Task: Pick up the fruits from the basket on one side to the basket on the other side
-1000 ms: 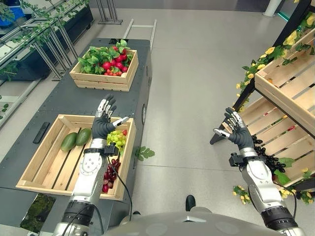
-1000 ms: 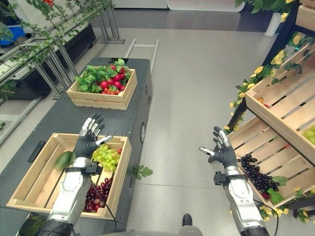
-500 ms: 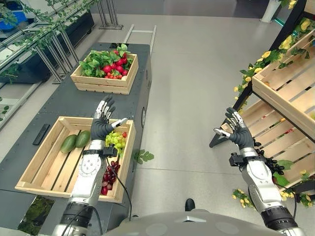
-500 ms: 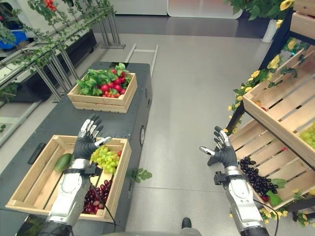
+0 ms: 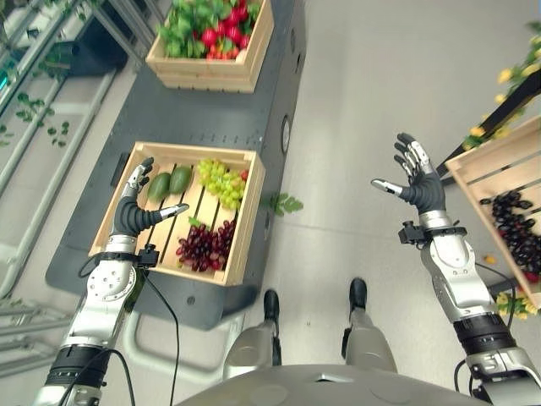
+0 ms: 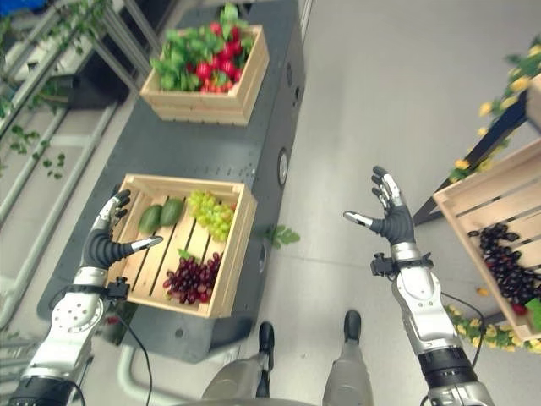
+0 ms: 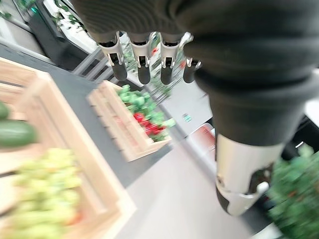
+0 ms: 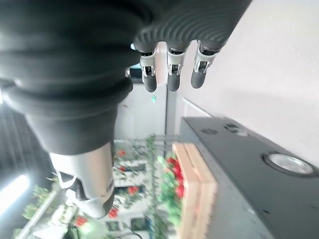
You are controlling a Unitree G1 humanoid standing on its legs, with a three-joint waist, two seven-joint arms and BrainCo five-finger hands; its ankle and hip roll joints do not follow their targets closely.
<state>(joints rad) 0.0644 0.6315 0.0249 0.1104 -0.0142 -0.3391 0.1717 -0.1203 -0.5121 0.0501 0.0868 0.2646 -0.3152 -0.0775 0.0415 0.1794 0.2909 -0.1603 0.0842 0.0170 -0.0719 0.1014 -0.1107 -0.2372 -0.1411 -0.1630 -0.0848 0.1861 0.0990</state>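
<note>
A wooden crate (image 5: 250, 222) on the dark cart holds two green fruits (image 5: 169, 182), a bunch of green grapes (image 5: 221, 182) and a bunch of dark red grapes (image 5: 205, 245). My left hand (image 5: 131, 216) is open, fingers spread, over the crate's left edge beside the green fruits, holding nothing. My right hand (image 5: 420, 188) is open and raised over the floor, between the cart and a second wooden crate (image 5: 499, 159) at the right. That crate holds dark grapes (image 5: 512, 225).
A third crate (image 5: 211, 78) with red fruits and green leaves stands further back on the cart (image 5: 161, 110). A green leaf sprig (image 5: 283, 203) lies on the floor by the cart. Yellow flowers (image 5: 503, 76) trim the rack at the right.
The camera has tipped downward, shifting the whole picture. My left hand has moved from above the green grapes to the crate's left edge. The right hand stays raised and open.
</note>
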